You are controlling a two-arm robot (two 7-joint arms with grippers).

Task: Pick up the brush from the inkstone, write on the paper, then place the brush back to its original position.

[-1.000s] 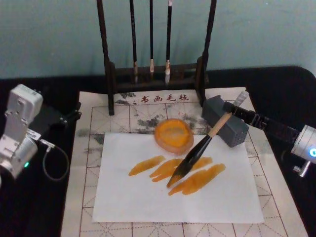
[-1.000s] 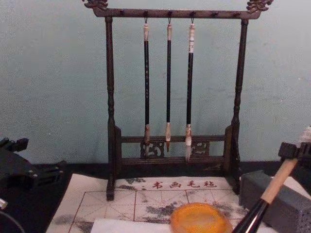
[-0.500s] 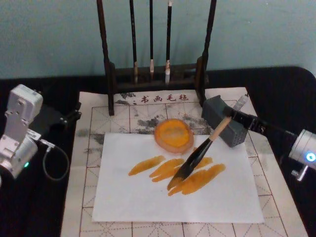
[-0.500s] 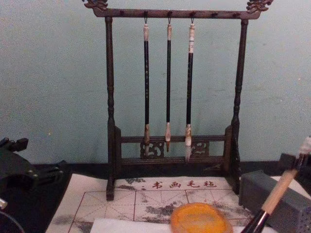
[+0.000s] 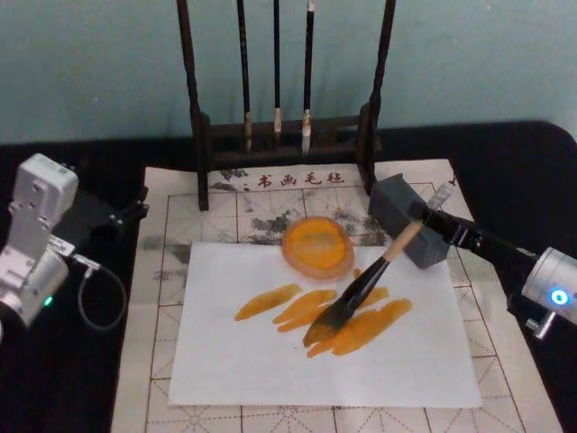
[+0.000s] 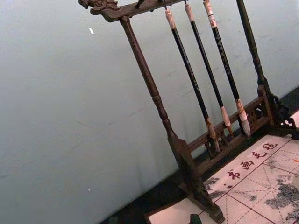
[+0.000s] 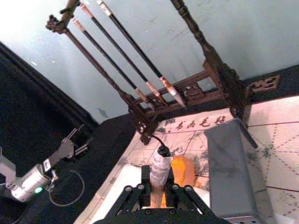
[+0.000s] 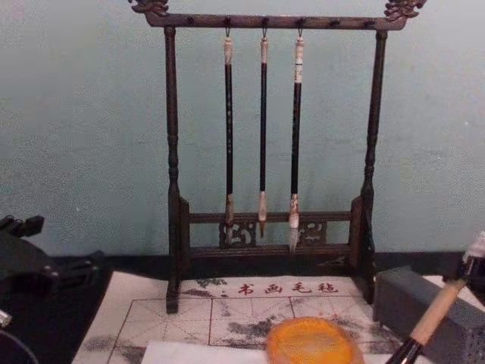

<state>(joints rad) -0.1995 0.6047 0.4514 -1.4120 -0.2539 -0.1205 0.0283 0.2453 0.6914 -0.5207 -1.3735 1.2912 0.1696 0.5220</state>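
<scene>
Brush (image 5: 365, 284), tuft on orange strokes (image 5: 270, 302) on paper (image 5: 270, 370), right claw (image 5: 422, 216) grasping its handle, left claw (image 5: 135, 206) parked, released.

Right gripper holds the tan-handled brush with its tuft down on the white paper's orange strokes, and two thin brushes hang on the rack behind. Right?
Not quite: three thin brushes, not two, hang on the rack, as the chest view shows. The rest holds: the right gripper holds the brush, tuft on the orange strokes on the paper. The left gripper sits at the left.
</scene>
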